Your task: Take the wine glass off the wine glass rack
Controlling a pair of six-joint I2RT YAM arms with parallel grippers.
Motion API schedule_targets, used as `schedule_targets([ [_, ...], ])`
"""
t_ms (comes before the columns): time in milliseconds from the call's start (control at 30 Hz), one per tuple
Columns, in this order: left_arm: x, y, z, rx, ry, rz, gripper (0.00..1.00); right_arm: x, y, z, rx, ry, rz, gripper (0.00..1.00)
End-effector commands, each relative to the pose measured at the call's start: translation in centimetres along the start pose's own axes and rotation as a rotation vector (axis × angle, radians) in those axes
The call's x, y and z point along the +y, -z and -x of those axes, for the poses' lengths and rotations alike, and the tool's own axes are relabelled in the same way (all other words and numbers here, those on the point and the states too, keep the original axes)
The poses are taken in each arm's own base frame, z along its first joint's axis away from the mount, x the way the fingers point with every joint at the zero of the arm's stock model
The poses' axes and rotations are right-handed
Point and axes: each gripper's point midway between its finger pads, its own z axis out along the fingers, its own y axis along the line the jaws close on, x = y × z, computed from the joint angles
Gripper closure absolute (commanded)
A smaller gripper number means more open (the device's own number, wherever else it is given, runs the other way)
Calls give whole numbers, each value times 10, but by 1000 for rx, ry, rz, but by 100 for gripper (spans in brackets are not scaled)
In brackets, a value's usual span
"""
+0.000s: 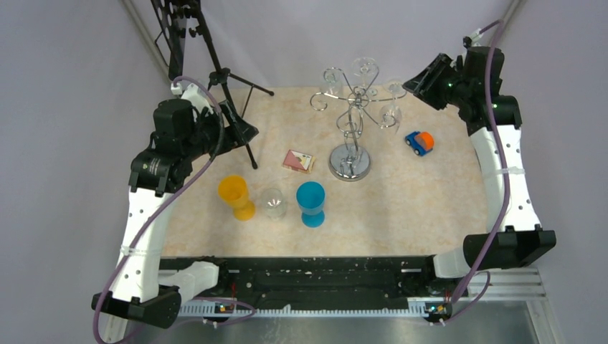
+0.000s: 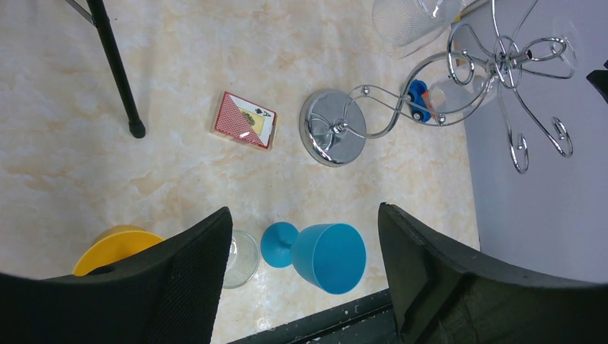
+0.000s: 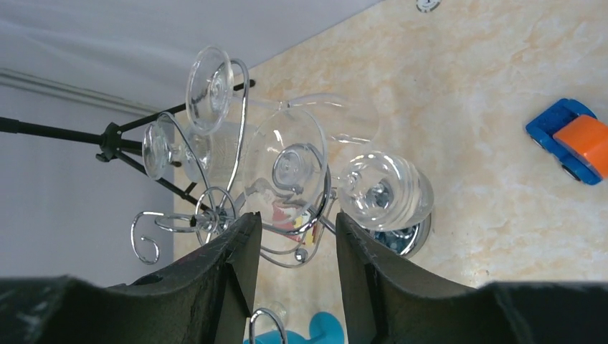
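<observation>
Right, the wine glass rack (image 1: 350, 163) stands at the far middle of the surface (image 1: 430, 208), with glasses hanging from its scroll arms. The right fingers (image 3: 229, 272) hover at its right side, narrowly parted and gripping nothing, one wine glass (image 3: 287, 168) just beyond their tips. The left fingers (image 2: 193, 272) hang wide apart and empty, high beside the tripod leg.
</observation>
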Motion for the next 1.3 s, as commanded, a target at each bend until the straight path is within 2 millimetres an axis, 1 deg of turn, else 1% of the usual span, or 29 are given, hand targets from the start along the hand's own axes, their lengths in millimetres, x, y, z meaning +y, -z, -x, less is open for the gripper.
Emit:
schedule_targets([
  [0,-7,5,10,-43,-13,-32,22,12,-7,13,-39,1,67,55],
  [133,-6,4,10,-39,-19,-28,22,9,-17,17,-60,4,69,56],
  [200,-5,3,9,-37,-22,-24,22,9,-20,19,-72,-2,75,58],
  [333,-5,3,10,-38,-27,-18,22,9,-28,20,-70,-1,81,71],
  [400,-4,5,11,-47,-30,-14,22,9,-31,20,-64,3,84,76],
  [600,-2,7,14,-64,-38,-2,22,9,-37,17,-50,-4,98,76],
  [767,-3,6,14,-62,-38,-5,22,18,-37,20,-79,-31,158,76],
  [867,-3,6,14,-62,-37,-5,22,24,-34,21,-100,-52,194,78],
  [933,-3,7,14,-61,-36,-5,22,26,-32,21,-106,-61,205,81],
  [1033,-3,7,14,-62,-34,-7,22,27,-31,22,-109,-76,206,92],
  [1133,-3,8,13,-62,-31,-6,22,28,-27,27,-134,-73,202,100],
  [1267,-4,9,13,-62,-29,-10,23,26,-24,33,-162,-64,188,100],
])
